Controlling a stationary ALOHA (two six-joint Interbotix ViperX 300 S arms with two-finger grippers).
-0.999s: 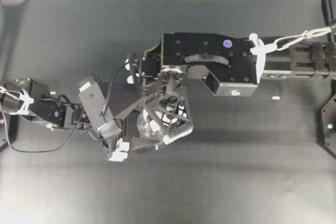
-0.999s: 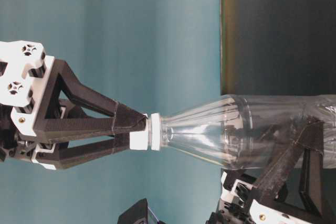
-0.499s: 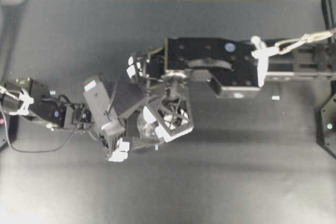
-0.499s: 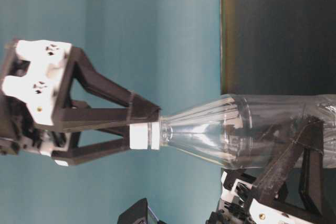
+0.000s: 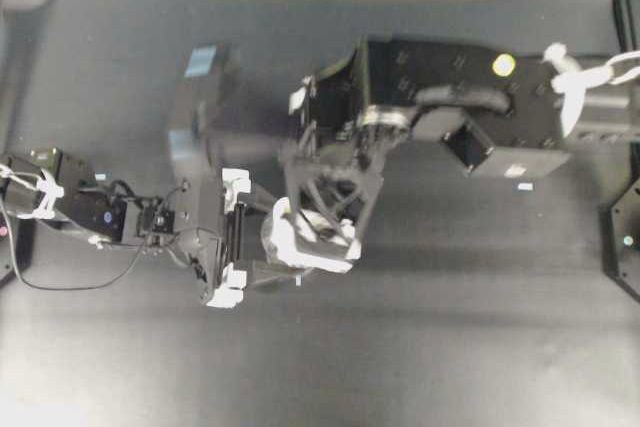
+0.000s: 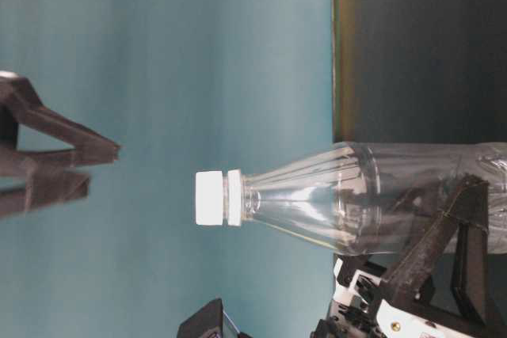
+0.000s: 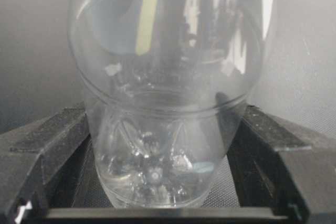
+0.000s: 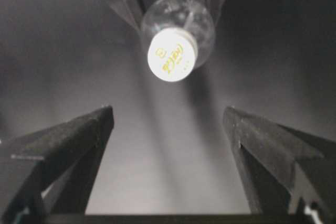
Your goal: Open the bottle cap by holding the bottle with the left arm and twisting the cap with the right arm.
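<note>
While the left gripper [image 7: 157, 192] at the left of the overhead view keeps its two fingers [image 7: 50, 145] pressed on either side of the bottle [image 7: 168, 77], low on its clear body, nothing on that side has shifted: the bottle stands upright on the dark table [image 5: 450, 347], gripped just as it was a second ago. Moving right, the change is all in the right gripper [image 8: 168, 145]. A second ago its fingers were closed on the cap [image 6: 211, 197]; half a second ago they had spread and sat loosely around it; now they are fully released and have lifted well clear, so the table-level view shows bare backdrop between the fingertips [image 6: 103, 150] and the cap. Its wrist camera looks straight down at the cap's top [image 8: 172, 54], which sits above the gap between the spread fingers rather than centred in it. The wrist has also rolled round in the overhead view. The cap is still on the neck, seated squarely as far as can be told, so the job is not finished. My reading is that one twist stroke has ended and the right arm [image 5: 450, 97] is resetting for another bite; it will need to come back down, centre over the cap and close again
</note>
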